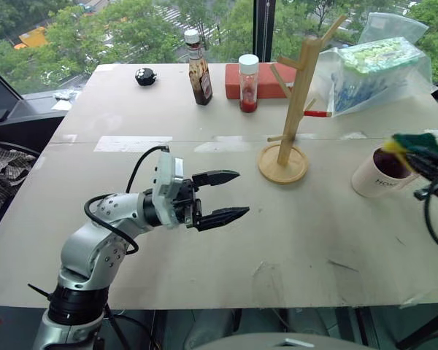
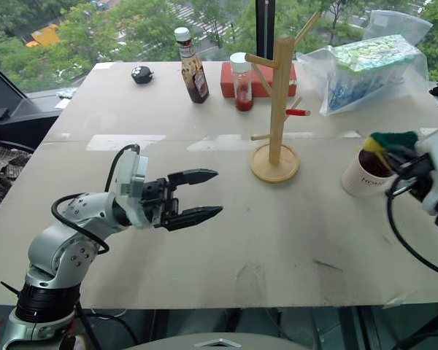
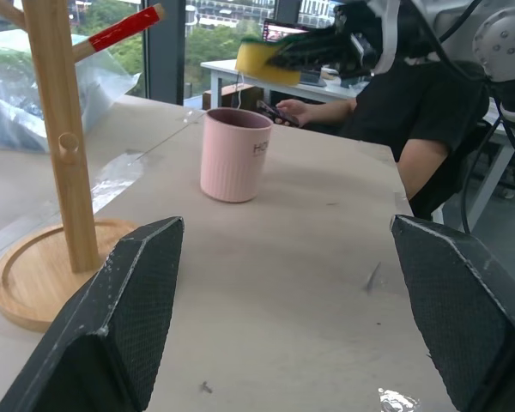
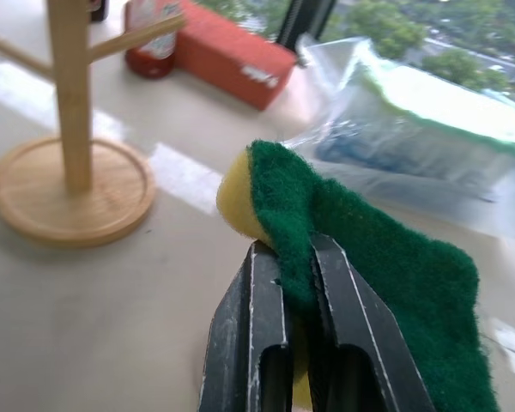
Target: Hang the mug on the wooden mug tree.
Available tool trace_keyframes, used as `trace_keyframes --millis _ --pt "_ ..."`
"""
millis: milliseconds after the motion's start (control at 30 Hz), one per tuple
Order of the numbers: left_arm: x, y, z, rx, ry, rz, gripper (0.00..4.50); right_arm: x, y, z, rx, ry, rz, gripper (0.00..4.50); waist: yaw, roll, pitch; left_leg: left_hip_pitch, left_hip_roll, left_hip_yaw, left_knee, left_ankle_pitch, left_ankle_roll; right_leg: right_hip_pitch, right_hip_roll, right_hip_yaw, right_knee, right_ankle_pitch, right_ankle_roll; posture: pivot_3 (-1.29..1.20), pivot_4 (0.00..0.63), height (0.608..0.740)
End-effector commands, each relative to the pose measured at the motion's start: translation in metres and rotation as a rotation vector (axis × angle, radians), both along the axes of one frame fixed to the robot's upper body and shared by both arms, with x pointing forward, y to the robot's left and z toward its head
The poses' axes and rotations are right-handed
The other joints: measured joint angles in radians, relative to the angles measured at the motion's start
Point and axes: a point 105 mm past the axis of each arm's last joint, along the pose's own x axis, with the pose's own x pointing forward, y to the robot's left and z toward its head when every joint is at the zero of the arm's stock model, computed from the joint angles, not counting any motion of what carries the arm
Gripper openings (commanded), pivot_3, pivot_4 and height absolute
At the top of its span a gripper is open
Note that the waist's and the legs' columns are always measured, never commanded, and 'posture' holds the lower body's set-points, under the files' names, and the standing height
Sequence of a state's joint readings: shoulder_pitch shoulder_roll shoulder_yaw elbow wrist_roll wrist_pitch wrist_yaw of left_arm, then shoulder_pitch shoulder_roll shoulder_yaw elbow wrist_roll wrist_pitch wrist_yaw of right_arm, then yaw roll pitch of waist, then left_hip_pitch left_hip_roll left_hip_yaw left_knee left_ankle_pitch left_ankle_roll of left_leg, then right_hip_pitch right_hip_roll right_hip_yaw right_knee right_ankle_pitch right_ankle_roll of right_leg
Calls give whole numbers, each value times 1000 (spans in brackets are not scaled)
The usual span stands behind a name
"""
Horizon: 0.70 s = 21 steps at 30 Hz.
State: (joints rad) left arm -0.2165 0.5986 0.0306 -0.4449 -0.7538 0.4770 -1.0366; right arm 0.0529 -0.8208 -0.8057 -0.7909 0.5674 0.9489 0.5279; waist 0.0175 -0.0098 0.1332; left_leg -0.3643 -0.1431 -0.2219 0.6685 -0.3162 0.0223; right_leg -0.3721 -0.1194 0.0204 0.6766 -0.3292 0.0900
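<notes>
Cream ceramic, the mug (image 1: 378, 175) stands upright on the bench (image 1: 204, 226) near my right side, well apart from the wooden mug tree (image 1: 292, 109) toward the middle. My right tool (image 4: 297, 283) is clamped on a green-and-yellow sponge (image 4: 360, 257), held above the mug's rim; my left tool (image 1: 220, 195) hovers with its jaws spread wide and nothing in them. I judge the mug stiff, smooth and breakable, best taken by the rim or wall so the handle stays free for a peg.
</notes>
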Motion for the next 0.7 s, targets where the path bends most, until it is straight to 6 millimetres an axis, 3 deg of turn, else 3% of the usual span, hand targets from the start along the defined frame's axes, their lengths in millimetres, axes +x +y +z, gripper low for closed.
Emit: trace_keyframes --millis 33,133,400,500,567,700 --pt "-1 -6 4 -24 -6 -56 3953 -20 -44 5 -76 -13 -243 62 6 -1 0 0 0 0 0 0 0 0 0 0 0 0 0 0 150 740" --pt "2 -12 6 -30 -12 -84 3953 -22 -75 -21 -81 64 -377 62 1 -1 0 0 0 1 0 0 0 0 0 0 1 0 0 0 150 740" --pt "5 -19 10 -30 -23 -102 3953 21 -101 -110 28 203 -391 62 -33 -1 0 4 3 9 1 0 0 0 2 6 3 2 1 0 150 740" --pt "6 -19 12 -30 -26 -94 3953 27 -106 -130 50 240 -372 921 -30 -1 0 4 5 11 1 0 0 0 3 6 2 2 1 0 150 740" --pt "5 -19 12 -24 -28 -94 3953 26 -106 -129 21 245 -346 1871 -28 0 0 3 5 11 1 0 0 -1 3 6 2 2 1 0 150 740" --pt "6 -16 13 -17 -32 -81 3953 10 -97 -83 28 142 -267 3878 -27 0 0 0 5 12 1 0 0 -3 3 6 1 2 1 0 150 740"
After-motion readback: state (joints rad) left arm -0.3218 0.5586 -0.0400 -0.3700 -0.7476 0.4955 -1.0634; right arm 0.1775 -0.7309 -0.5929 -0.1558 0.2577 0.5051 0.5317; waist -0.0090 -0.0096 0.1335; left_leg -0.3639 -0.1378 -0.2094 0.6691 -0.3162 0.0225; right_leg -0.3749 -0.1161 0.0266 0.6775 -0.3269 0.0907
